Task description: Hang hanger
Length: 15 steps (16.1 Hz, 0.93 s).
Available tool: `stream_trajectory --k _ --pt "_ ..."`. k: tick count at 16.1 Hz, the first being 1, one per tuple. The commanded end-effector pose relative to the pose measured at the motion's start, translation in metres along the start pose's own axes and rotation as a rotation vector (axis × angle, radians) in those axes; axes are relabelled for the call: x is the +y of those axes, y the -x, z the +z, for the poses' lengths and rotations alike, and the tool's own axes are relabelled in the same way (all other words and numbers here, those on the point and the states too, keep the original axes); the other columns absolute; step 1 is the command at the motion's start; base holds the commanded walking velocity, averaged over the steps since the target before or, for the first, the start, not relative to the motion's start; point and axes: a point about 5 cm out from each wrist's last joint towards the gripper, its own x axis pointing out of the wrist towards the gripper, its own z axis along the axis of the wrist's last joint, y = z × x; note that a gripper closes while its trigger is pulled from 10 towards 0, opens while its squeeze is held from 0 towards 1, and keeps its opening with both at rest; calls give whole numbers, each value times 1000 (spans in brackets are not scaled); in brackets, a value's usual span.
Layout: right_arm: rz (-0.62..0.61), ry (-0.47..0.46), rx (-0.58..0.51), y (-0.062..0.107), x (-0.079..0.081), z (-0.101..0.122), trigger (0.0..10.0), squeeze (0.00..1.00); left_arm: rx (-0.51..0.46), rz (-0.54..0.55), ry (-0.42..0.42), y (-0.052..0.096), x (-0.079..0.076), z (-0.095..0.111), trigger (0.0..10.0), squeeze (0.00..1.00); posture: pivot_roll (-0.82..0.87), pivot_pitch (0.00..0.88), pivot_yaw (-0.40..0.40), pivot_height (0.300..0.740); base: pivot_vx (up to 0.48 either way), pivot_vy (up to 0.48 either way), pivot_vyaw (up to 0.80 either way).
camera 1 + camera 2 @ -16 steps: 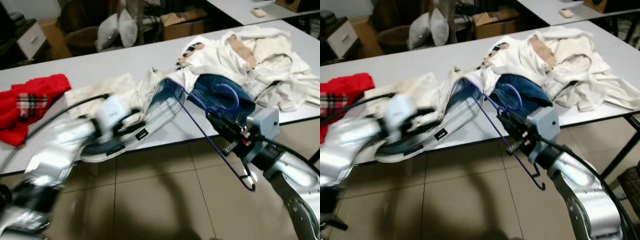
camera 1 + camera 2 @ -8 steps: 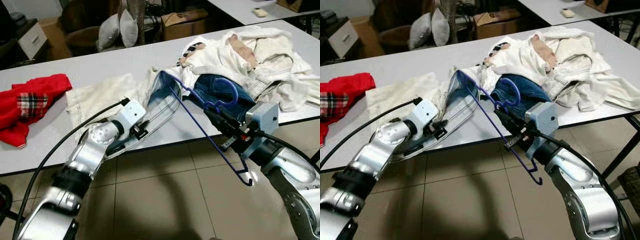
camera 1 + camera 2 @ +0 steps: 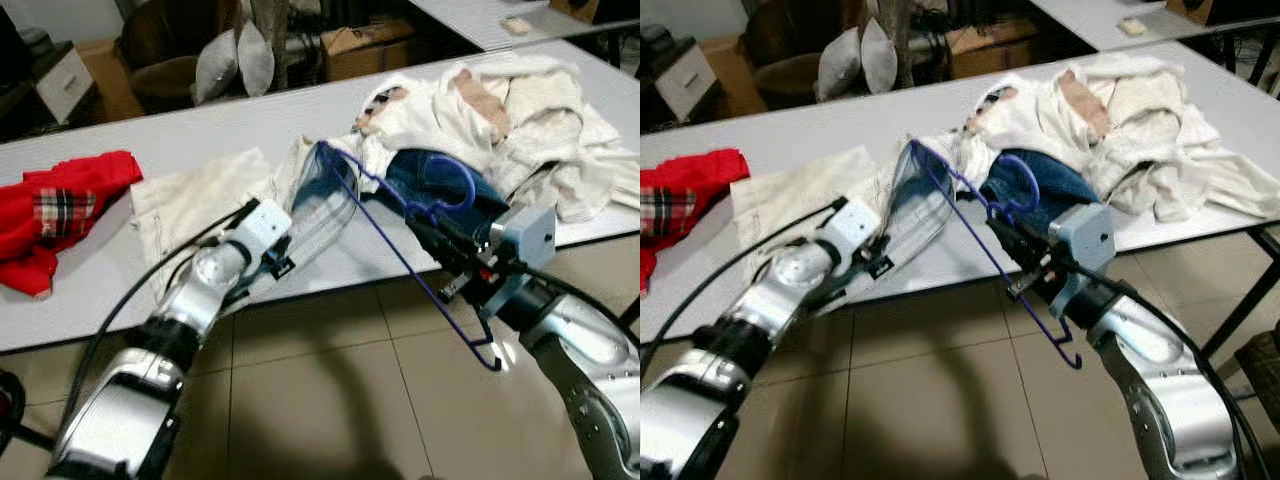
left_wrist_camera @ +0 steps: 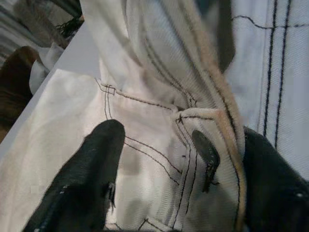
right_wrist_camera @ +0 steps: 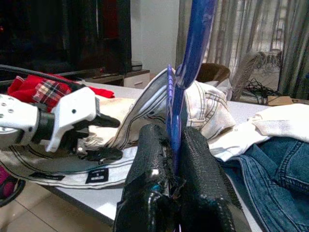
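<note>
A blue wire hanger (image 5: 195, 43) stands in my right gripper (image 3: 428, 233), which is shut on it just below the hook. The hanger's far shoulder is tucked inside a white garment with dark stitching (image 3: 322, 205) at the table's front edge. Its near end hangs out over the floor. My left gripper (image 3: 278, 262) reaches that garment's near hem. In the left wrist view its two black fingers (image 4: 91, 179) stand apart, with the stitched waistband (image 4: 193, 116) between them.
On the grey table (image 3: 180, 130) lie a red plaid garment (image 3: 60, 205), a flat cream cloth (image 3: 195, 195), blue jeans (image 3: 430, 180) and a heap of white clothes (image 3: 520, 110). Tiled floor (image 3: 320, 400) lies below. Pillows (image 3: 235, 60) and a box (image 3: 365, 45) stand behind.
My left arm has swung to the right from a blurred sweep, and its gripper now sits at the garment's hem. The garment hangs less far over the edge. The hanger has barely moved.
</note>
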Motion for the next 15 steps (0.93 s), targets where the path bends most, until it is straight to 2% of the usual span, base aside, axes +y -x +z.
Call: stream_trajectory --k 1,3,5,8,12,15 --pt "22 7 -34 -3 4 5 10000 0 11 53 -15 -1 11 0 0 0 -212 0 179 740 0 0 0" --pt "17 8 -33 -2 4 4 10000 0 10 63 16 -4 13 4 0 0 -216 0 187 740 0 0 0" --pt "9 6 -33 -2 4 4 10000 0 2 42 91 -5 10 4 0 0 -215 0 188 740 0 0 0" --pt "10 3 -32 -3 4 3 10000 0 23 48 114 -4 11 -4 0 0 -207 0 182 740 0 0 0" --pt "8 -5 -29 -4 4 0 10000 0 -8 24 166 -4 19 2 0 0 -192 0 183 740 0 0 0" --pt "31 -15 -13 -3 9 -6 10000 0 -57 -4 329 -7 29 19 0 0 -176 0 191 740 0 0 0"
